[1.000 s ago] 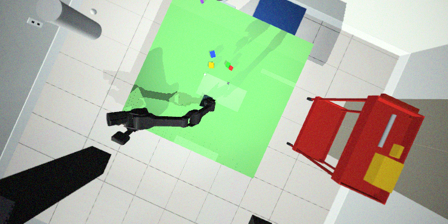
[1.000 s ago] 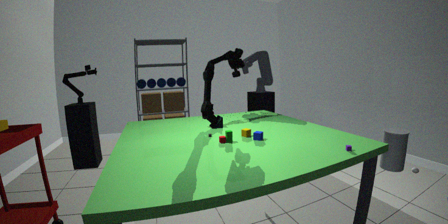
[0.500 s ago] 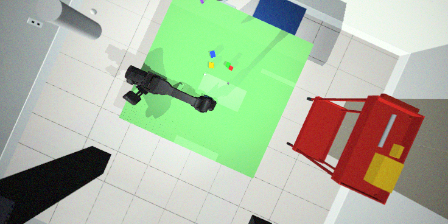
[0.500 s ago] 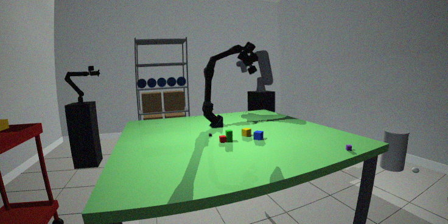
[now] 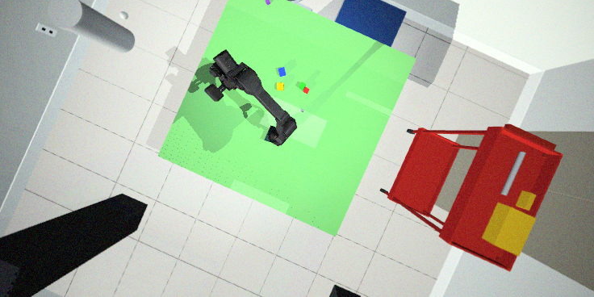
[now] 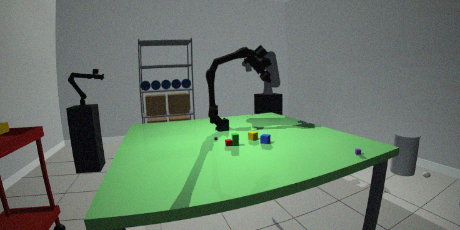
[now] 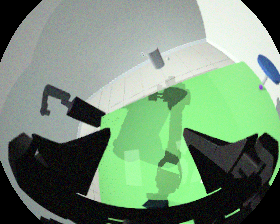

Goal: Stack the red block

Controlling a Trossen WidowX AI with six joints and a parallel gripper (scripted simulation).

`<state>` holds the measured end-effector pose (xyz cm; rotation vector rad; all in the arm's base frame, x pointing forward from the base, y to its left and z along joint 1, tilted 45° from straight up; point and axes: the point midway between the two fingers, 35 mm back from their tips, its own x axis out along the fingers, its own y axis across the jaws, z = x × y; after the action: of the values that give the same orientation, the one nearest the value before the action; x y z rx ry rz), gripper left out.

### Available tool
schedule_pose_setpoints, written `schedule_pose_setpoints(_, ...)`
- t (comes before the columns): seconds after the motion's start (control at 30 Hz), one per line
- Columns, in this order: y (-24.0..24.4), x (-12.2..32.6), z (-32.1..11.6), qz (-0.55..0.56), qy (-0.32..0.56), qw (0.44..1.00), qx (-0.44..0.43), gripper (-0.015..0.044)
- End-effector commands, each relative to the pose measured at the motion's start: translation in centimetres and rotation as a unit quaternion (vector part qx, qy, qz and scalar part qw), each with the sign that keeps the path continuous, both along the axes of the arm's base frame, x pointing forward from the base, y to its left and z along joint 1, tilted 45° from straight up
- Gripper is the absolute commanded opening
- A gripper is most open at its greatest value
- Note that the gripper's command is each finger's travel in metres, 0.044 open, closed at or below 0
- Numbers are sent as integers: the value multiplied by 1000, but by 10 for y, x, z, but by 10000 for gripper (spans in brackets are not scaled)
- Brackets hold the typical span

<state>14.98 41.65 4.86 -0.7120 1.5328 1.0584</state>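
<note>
Red is seen low on the table (image 5: 232, 178) in the top view: the red block (image 5: 306, 90) lies touching the green tower (image 5: 302, 85), with the yellow block (image 5: 279, 85) and blue block (image 5: 282, 71) close by. The gripper (image 5: 214, 87) is held well apart from them, off to the side beyond the yellow block, so the red block is reached by travelling across past that block.

From the exterior view, the gripper (image 6: 254, 64) is carried high above the table, while the red block (image 6: 228, 142) rests on the surface just beside the green tower (image 6: 235, 139); a long descent is judged necessary.

At the wrist, the fingers are spread wide with nothing between them; neither block nor tower can be made out.
</note>
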Motion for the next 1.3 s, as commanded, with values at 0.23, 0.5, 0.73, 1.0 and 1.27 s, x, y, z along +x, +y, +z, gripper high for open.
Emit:
schedule_pose_setpoints(0.23,-124,122,7,48,-111,986,-113,440)
schedule_pose_setpoints(0.5,-228,174,23,98,-133,961,-221,440)
schedule_pose_setpoints(0.73,-322,196,45,149,-109,930,-318,440)
schedule_pose_setpoints(1.0,-407,197,69,200,-52,894,-398,440)
schedule_pose_setpoints(1.27,-411,200,74,200,-52,894,-398,440)
